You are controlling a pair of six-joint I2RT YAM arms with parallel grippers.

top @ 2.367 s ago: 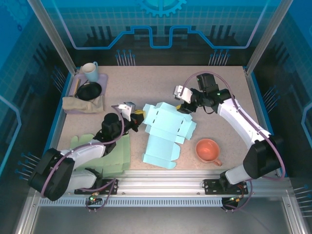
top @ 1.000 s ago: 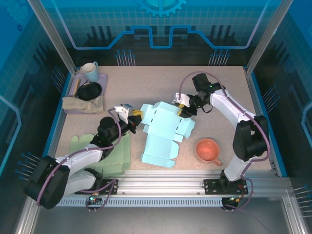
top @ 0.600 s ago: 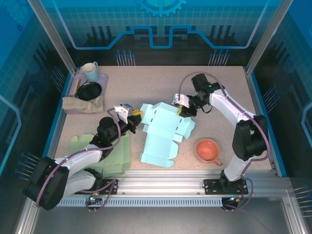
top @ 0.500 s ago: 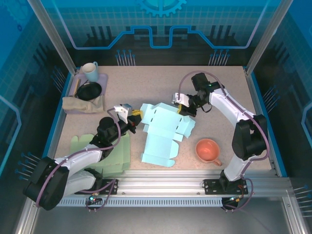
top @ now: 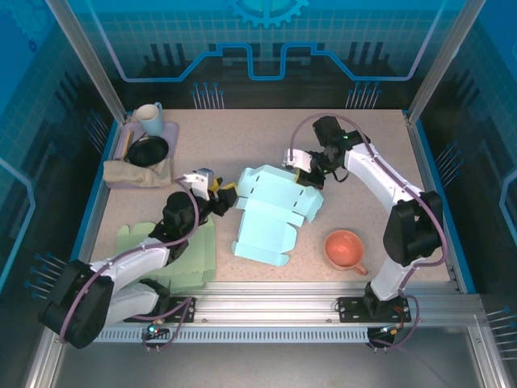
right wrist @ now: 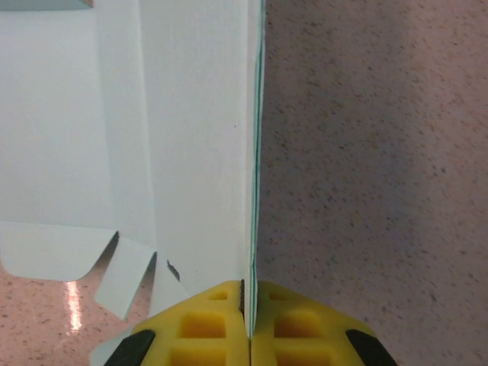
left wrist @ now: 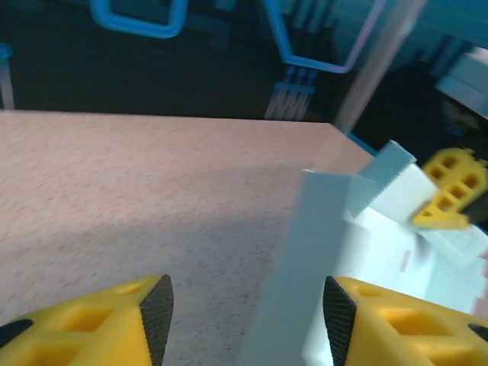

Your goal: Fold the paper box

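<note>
Release was the change on our left: the left gripper [top: 222,196], shut a second earlier, now stood with its jaws apart at the left edge of the paper box [top: 271,214]. In the left wrist view we saw a pale blue flap [left wrist: 301,259] rising through the gap, nearer the right-hand pad [left wrist: 335,316]; we could not tell whether it touched that pad. The right gripper [top: 297,171] had its jaws closed together on the box's far right edge, and the right wrist view showed the thin card edge [right wrist: 254,152] running straight down into the pinched fingers.

Since half a second before, the right gripper had moved a little downward. The box sat mid-table [top: 355,137], its near edge further from the table's front than before and its far panels raised off the surface, while the near panel lay flat. The orange cup [top: 343,249] stood just beside its right corner, apart from it.

We judged the folding to be at an early stage: one hand had let go, probably to take a fresh hold, and the right grip alone kept the raised panels up, so they could sag or swing if that pinch slipped
</note>
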